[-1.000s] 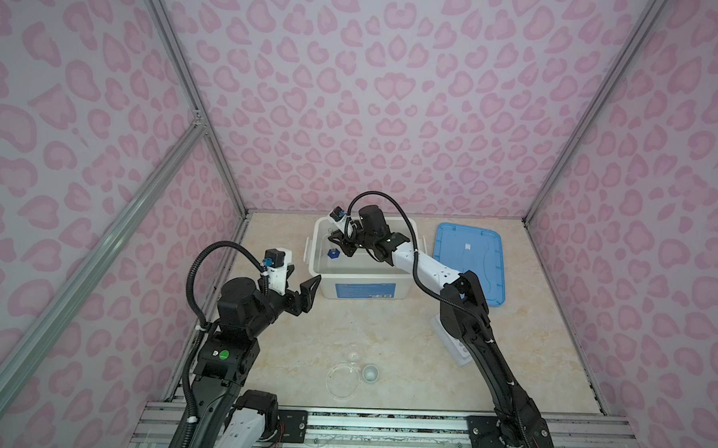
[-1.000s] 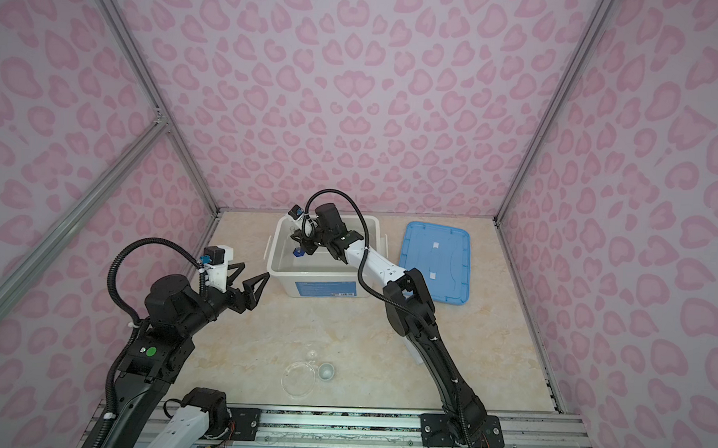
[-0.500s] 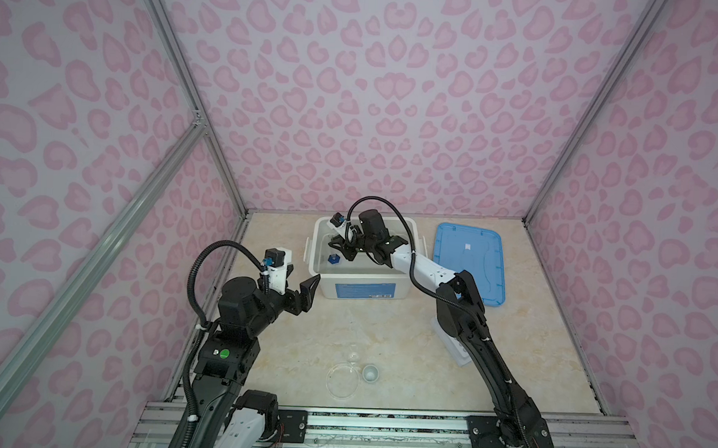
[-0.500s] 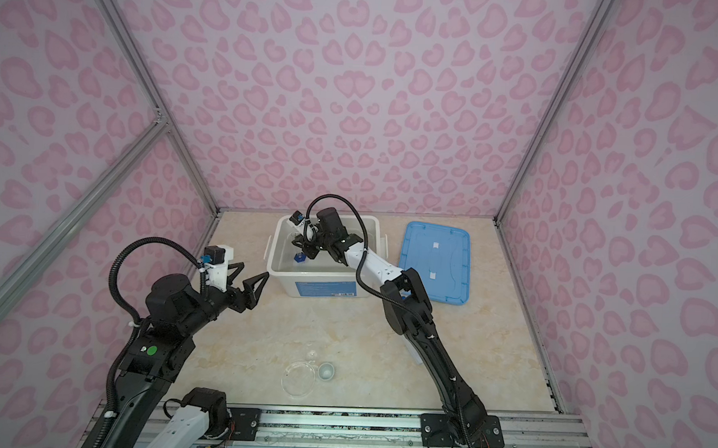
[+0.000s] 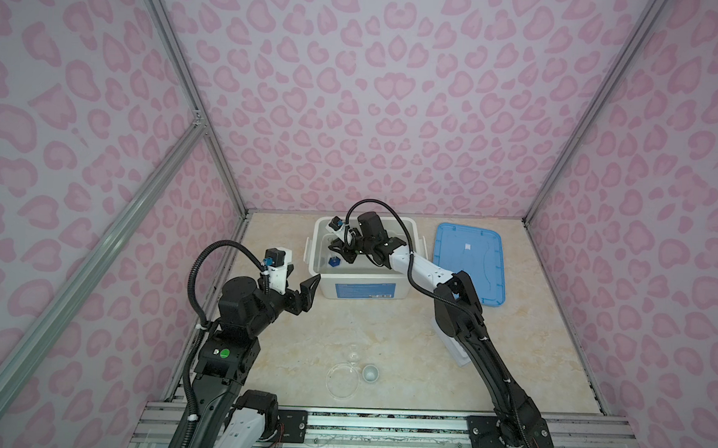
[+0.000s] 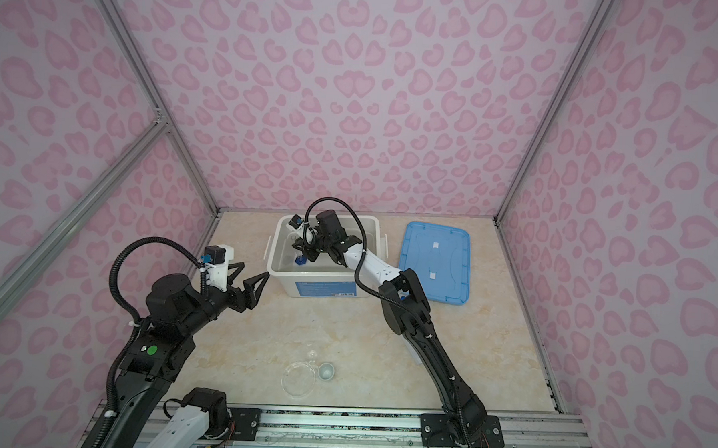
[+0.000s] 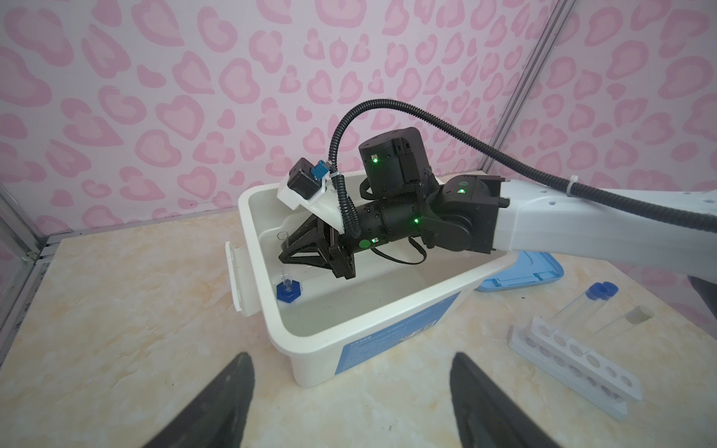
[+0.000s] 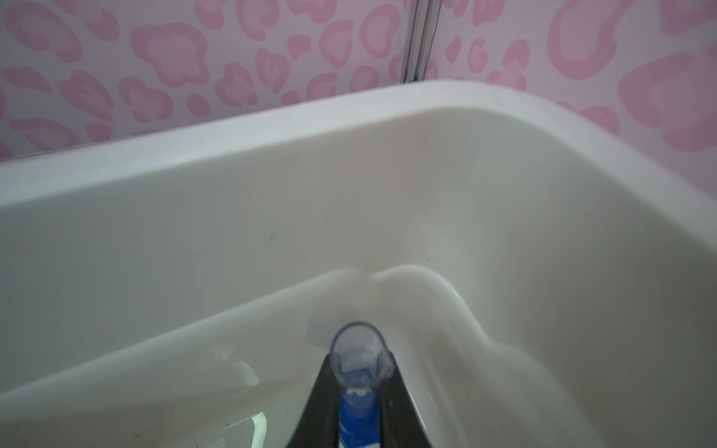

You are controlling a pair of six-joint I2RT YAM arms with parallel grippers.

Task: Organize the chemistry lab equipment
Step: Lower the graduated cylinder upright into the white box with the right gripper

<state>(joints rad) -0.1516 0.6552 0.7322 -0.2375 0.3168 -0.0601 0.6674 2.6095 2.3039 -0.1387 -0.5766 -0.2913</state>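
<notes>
Marble-patterned tabletop (image 5: 386,330) carries the clear round dish (image 5: 342,381) and small clear cup (image 5: 370,373) nearest the rail (image 5: 382,425), farther back the left gripper (image 6: 255,269) hangs spread and empty, and beyond it the right gripper (image 8: 357,372) pinches the upright blue-based cylinder (image 7: 288,291) inside the white bin (image 5: 362,289).

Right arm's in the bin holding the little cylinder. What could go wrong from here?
1. The right gripper pinches the small blue-based cylinder high on its clear tube. If it is released unevenly, it may topple inside the white bin.
2. The right arm passes over the rack and test tubes, so a low withdrawal could knock them.
</notes>
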